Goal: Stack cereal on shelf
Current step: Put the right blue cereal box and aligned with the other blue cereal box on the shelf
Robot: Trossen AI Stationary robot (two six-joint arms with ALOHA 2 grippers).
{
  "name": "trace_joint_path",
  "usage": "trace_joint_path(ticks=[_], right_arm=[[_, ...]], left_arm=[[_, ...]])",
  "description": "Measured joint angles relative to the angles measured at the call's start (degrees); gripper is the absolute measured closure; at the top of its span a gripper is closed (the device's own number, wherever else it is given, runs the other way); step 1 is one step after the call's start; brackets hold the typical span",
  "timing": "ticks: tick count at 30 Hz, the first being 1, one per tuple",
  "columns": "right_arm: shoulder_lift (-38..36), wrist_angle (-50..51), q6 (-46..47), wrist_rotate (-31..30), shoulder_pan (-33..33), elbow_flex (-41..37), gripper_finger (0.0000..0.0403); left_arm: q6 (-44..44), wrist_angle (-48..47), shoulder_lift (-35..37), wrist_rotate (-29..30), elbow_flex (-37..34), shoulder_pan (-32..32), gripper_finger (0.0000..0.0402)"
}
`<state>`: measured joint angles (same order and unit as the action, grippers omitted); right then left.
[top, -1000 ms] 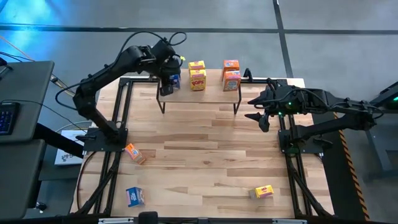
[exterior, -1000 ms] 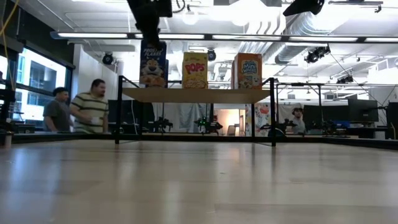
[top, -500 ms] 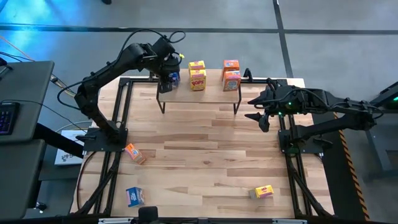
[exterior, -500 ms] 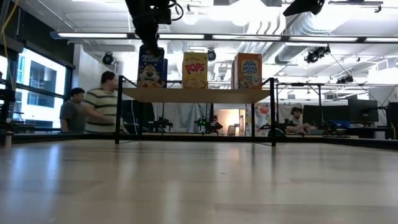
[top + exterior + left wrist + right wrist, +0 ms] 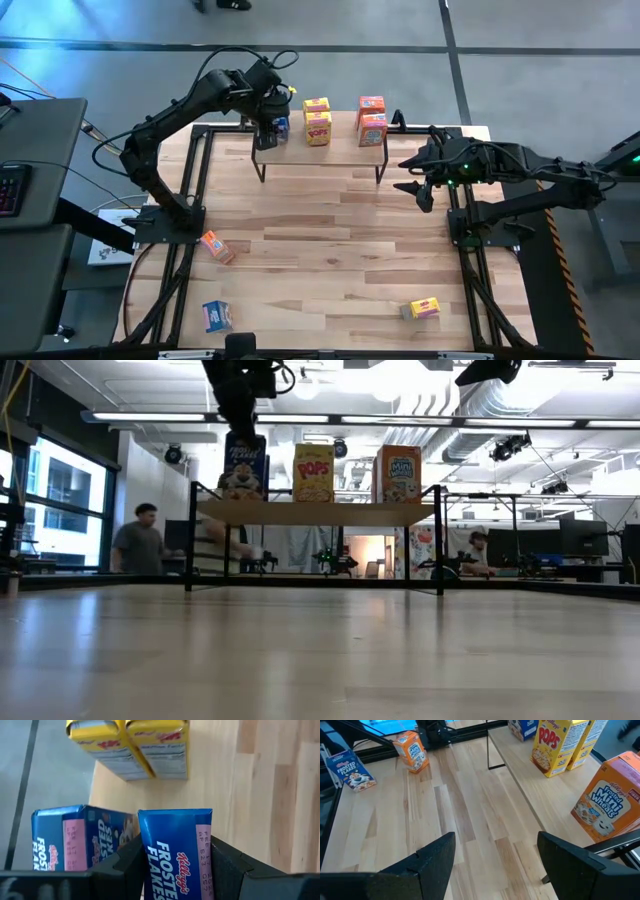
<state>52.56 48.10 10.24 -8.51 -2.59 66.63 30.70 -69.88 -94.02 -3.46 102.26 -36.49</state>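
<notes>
Since a second ago: left arm shifted slightly toward the shelf's far left, carrying its box along; person behind moved right; right arm unchanged.

Left gripper (image 5: 271, 122) hangs over the left end of the shelf (image 5: 345, 153), jaws clamped on an upright blue box (image 5: 176, 852), "Kellogg's Frosted Flakes". A second blue box (image 5: 80, 837), same print, stands just beside it on the shelf. Left arm reaches up and arches across from the desk's (image 5: 330, 250) left side.

Mid-shelf: yellow boxes (image 5: 317, 120), "POPS". Right end: orange boxes (image 5: 372, 120), "Mini Wheats".

On the desk: orange box (image 5: 214, 245) at left, blue (image 5: 217, 315) near left, yellow (image 5: 425, 308) near right.

Right gripper (image 5: 413, 174) waits right of the shelf, jaws apart, empty.
</notes>
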Motion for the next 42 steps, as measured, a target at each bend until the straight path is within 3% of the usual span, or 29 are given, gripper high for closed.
trace_joint_path(ticks=[42], right_arm=[[0.0, 0.0, 0.0, 0.1, 0.0, 0.0, 0.0127]], left_arm=[[0.5, 0.8, 0.0, -1.0, -0.3, -0.6, 0.0240]])
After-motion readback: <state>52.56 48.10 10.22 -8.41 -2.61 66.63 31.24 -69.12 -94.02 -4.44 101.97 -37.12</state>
